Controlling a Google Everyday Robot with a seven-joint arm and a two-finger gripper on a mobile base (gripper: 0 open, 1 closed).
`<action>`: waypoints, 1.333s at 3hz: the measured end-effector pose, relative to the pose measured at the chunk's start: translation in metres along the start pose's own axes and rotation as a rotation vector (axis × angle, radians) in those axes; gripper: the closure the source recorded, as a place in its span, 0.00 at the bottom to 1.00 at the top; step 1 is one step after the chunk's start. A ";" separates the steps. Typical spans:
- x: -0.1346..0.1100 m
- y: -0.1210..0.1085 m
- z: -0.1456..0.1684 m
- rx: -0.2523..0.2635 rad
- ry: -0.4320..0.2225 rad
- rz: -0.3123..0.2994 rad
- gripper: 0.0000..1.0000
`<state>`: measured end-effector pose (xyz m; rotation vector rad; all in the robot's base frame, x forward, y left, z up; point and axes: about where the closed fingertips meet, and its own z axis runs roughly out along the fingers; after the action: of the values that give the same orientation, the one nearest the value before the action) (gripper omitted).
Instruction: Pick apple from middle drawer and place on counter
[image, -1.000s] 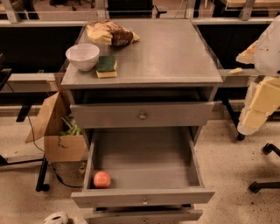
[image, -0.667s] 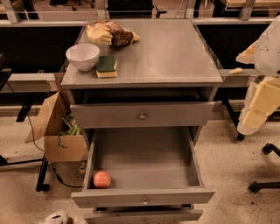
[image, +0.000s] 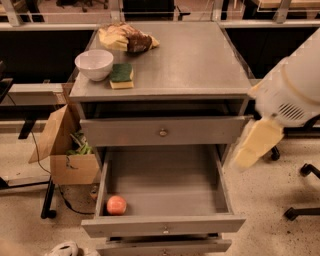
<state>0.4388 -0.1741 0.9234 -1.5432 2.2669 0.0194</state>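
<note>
The apple (image: 116, 205) is small, round and reddish-orange. It lies in the front left corner of the open middle drawer (image: 165, 200), on the plain grey floor. The drawer is pulled far out; its knob (image: 165, 230) shows on the front. The counter (image: 190, 60) is the grey top of the cabinet. My white and cream arm comes in from the right edge. My gripper (image: 246, 156) hangs at its lower end, beside the drawer's right wall and level with the upper drawer front, far from the apple.
A white bowl (image: 94, 64), a green-and-yellow sponge (image: 121, 76) and a crumpled bag (image: 126, 39) sit on the counter's left side. The upper drawer (image: 163, 131) is partly open. An open cardboard box (image: 67, 150) stands left of the cabinet. Chair wheels (image: 302, 192) are at the right.
My arm has swung left and down, from the right edge toward the cabinet's right side. The apple and drawer have not moved.
</note>
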 end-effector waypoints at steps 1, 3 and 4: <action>-0.021 0.030 0.071 -0.024 -0.015 0.102 0.00; -0.050 0.069 0.175 -0.061 -0.046 0.248 0.00; -0.050 0.069 0.175 -0.061 -0.046 0.248 0.00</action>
<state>0.4478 -0.0626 0.7646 -1.2663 2.4263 0.1926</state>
